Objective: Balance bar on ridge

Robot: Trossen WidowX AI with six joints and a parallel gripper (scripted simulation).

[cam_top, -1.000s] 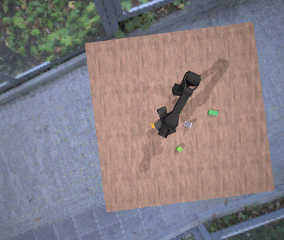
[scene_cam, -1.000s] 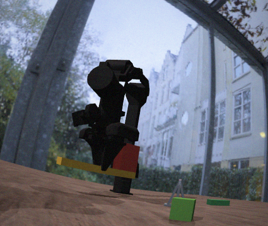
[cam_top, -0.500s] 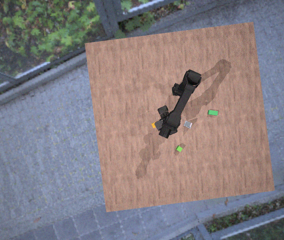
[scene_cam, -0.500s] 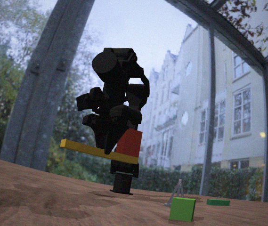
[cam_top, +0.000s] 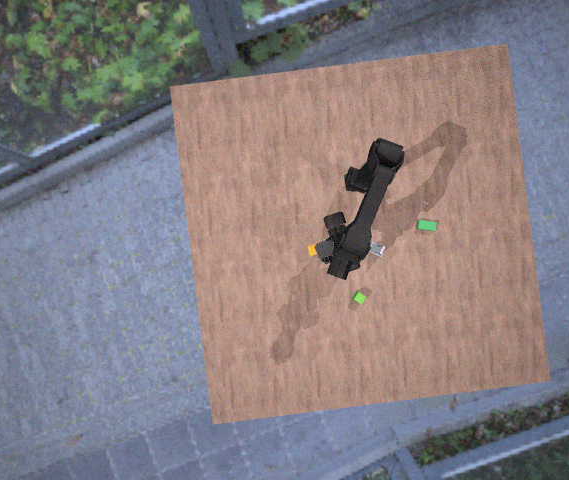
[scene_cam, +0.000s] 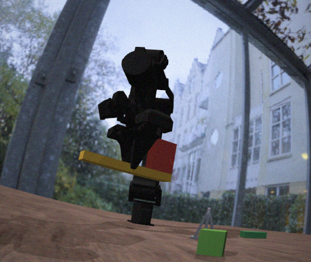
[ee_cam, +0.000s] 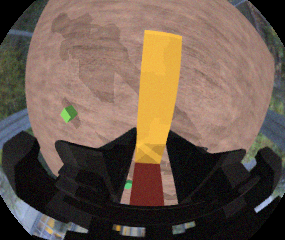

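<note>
From above I see my black arm mid-table, wooden tabletop [cam_top: 253, 155] edges well away. Outside, the black parallel-jaw gripper [scene_cam: 134, 165] clamps the yellow bar with red block [scene_cam: 104, 162], tilted, airborne, left of the grey ridge [scene_cam: 206, 222]. Wrist: bar runs forward.

Looks like an outdoor spot in a town: a wooden table [cam_top: 253, 155] sits on grey paving [cam_top: 77, 289], with leafy plants [cam_top: 67, 56] behind a metal railing [cam_top: 212, 31]. Pale row houses [scene_cam: 262, 126] and a hedge [scene_cam: 262, 211] stand behind, probably a street or courtyard.
</note>
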